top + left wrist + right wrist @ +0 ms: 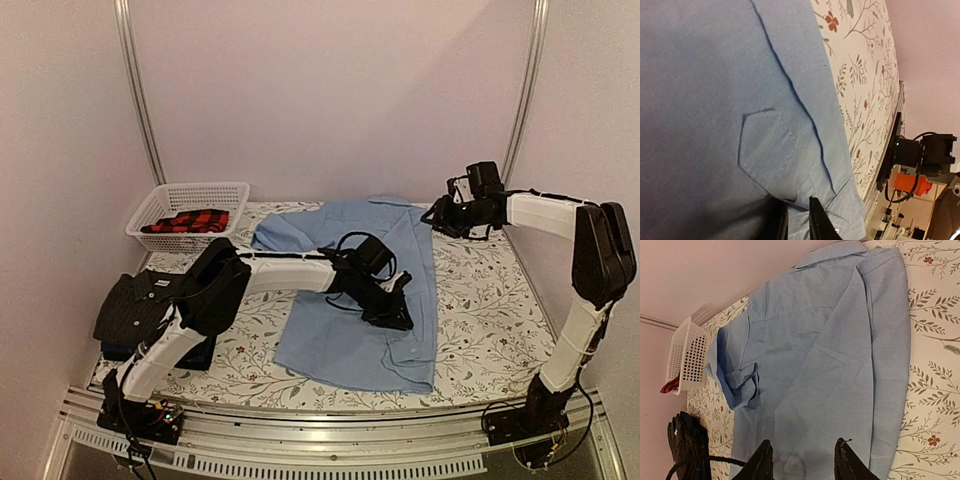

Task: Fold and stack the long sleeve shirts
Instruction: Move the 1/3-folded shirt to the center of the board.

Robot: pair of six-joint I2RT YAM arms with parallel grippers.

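Closest to the top camera, both arm bases sit at the near edge of the counter (480, 320). The biggest thing on it is the light blue shirt (340, 345), lying lengthwise in the middle with its collar at the far end. Its right side is folded in and its left sleeve is bunched at the far left. My main worry is the whole shirt sliding. Its hem lies near the counter's front edge, and a pull from one end alone would, I judge, drag the cloth and open that fold. The loose sleeve could also get trapped crooked in the next fold. At the left edge the black pinstriped shirt (125, 305) rests folded on the dark navy shirt (203, 356), and the left arm's elbow overlaps that stack in the top view. A wide swing could knock it askew. The white basket (200, 188) in the far left corner, holding a red-and-black plaid cloth (190, 220), looks safely out of reach. The left fingers (388, 308) are down on the shirt, drawn close on a pinch of blue cloth beside a stitched placket, and so thin a pinch may slip mid-lift. The right fingers (445, 215) hang apart and empty near the collar end, so nothing anchors it.
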